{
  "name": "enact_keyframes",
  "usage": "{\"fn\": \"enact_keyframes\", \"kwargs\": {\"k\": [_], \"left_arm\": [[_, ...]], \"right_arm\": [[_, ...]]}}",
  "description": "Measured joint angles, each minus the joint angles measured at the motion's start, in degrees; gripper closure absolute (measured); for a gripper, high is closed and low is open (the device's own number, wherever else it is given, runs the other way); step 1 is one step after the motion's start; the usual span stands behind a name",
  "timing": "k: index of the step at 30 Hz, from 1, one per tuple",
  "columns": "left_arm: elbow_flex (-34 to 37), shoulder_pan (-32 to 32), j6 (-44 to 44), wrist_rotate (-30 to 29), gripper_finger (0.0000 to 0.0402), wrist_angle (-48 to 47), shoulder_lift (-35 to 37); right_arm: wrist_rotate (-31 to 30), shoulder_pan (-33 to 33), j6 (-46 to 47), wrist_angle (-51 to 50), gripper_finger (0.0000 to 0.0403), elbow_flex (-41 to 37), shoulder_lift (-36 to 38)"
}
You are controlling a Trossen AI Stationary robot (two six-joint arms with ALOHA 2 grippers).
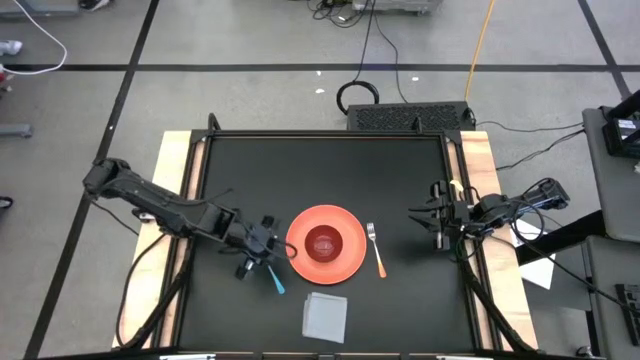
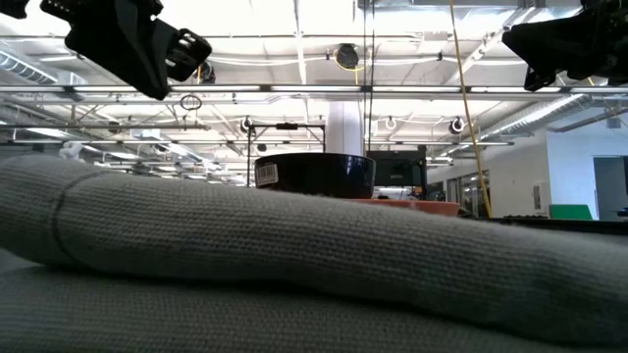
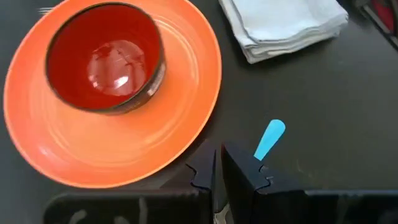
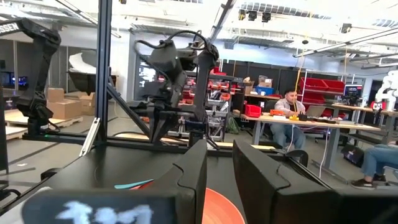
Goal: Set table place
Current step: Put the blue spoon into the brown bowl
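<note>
On the black table (image 1: 400,170) an orange plate (image 1: 350,262) holds a red bowl (image 1: 324,243). A fork with an orange handle (image 1: 377,252) lies right of the plate. A folded grey napkin (image 1: 325,313) lies near the front edge. A blue-handled utensil (image 1: 276,281) lies left of the plate, with its blue end (image 3: 270,137) pointing toward the napkin and its other end hidden under my left gripper. My left gripper (image 1: 272,250) is at the plate's left rim, its fingers (image 3: 242,168) shut to a thin slit. My right gripper (image 1: 432,226) is open and empty at the table's right side. My left gripper stands over the blue-handled utensil's hidden end. The handle (image 3: 261,152) comes out from behind one fingertip. The finger itself hides the place, so I cannot tell whether the gripper touches the utensil.
The napkin fills the foreground of the low view (image 2: 294,265), with the bowl (image 2: 314,172) behind it. Bare table top lies far of the plate (image 1: 320,170) and between the fork and my right gripper. People sit at desks beyond the table (image 4: 292,102).
</note>
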State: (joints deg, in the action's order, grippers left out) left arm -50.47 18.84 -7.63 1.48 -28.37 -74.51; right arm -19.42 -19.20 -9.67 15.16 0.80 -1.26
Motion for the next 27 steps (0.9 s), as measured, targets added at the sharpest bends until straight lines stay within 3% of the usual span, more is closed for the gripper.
{"fn": "enact_keyframes", "kwargs": {"k": [8, 16, 20, 27], "left_arm": [[-6.56, 2.1, -0.63, 0.81, 0.0358, -4.8, -8.5], [-6.96, 3.61, 0.15, 2.95, 0.0269, -3.26, -15.33], [-6.96, 4.25, -0.45, -0.38, 0.0228, -3.74, -15.75], [-6.96, 5.8, -6.24, -3.03, 0.0212, -8.83, -15.96]], "right_arm": [[0.0, 0.0, 0.0, -0.02, 0.0335, 0.0, 0.0], [0.0, 0.0, 0.42, -0.32, 0.0335, 0.0, 0.02], [0.0, 0.0, 0.63, -0.43, 0.0335, 0.0, 0.02], [0.0, 0.0, 0.39, -0.42, 0.0335, 0.0, 0.02]]}}
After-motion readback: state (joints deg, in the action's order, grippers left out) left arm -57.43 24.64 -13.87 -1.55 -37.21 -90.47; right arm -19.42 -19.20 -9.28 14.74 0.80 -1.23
